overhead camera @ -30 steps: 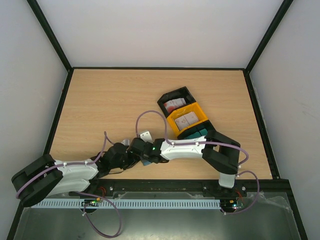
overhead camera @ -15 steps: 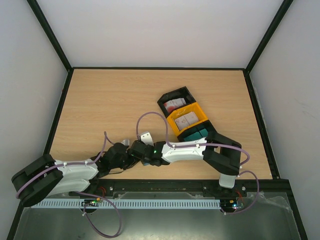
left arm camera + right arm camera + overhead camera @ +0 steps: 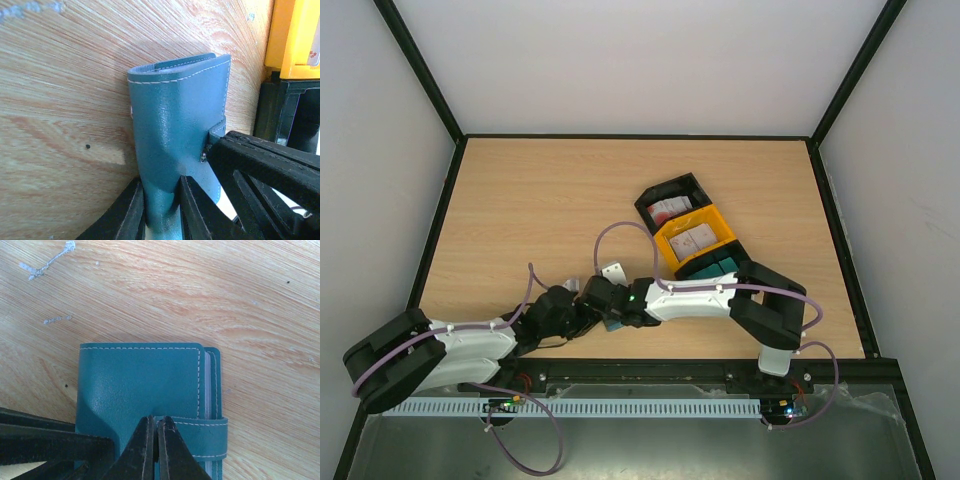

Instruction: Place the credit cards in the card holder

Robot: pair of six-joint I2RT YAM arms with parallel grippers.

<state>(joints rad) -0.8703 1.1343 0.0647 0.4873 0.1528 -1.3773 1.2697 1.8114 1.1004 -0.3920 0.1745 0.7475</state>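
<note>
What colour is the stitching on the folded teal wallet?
White stitching on the folded teal wallet, clearest in the right wrist view.

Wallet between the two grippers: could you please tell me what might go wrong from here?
1. The right gripper is shut at the thin snap tab; its tips could slip off, leaving the wallet closed.
2. The left gripper pinches only one edge of the wallet, so a tug on the tab might twist it or pull it free.
</note>
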